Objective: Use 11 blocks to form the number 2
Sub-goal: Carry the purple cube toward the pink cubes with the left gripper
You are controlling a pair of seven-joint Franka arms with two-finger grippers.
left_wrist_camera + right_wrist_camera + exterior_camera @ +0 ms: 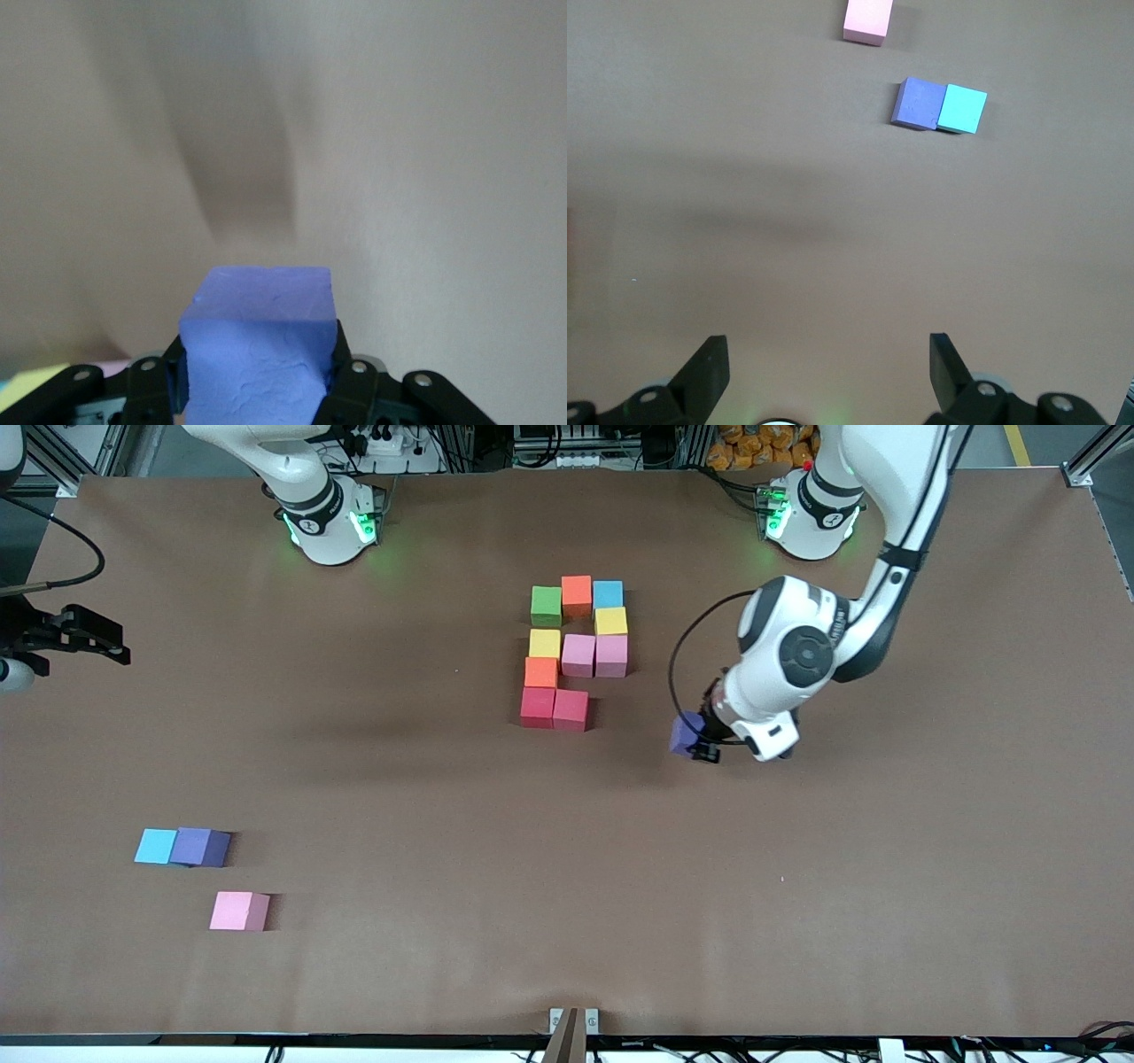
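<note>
Left gripper (697, 746) clamps a purple block (685, 733) over bare table (886, 868) — right gripper (828, 372) waits, fingers apart.

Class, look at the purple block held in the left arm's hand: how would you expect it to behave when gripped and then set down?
The purple block looks like matte foam, so it is probably light and slightly squashy, and unlikely to slip from the left hand shut on its sides. Its flat cube faces suggest it should sit steadily without rolling or tipping, like the placed cubes of the number 2.
</note>
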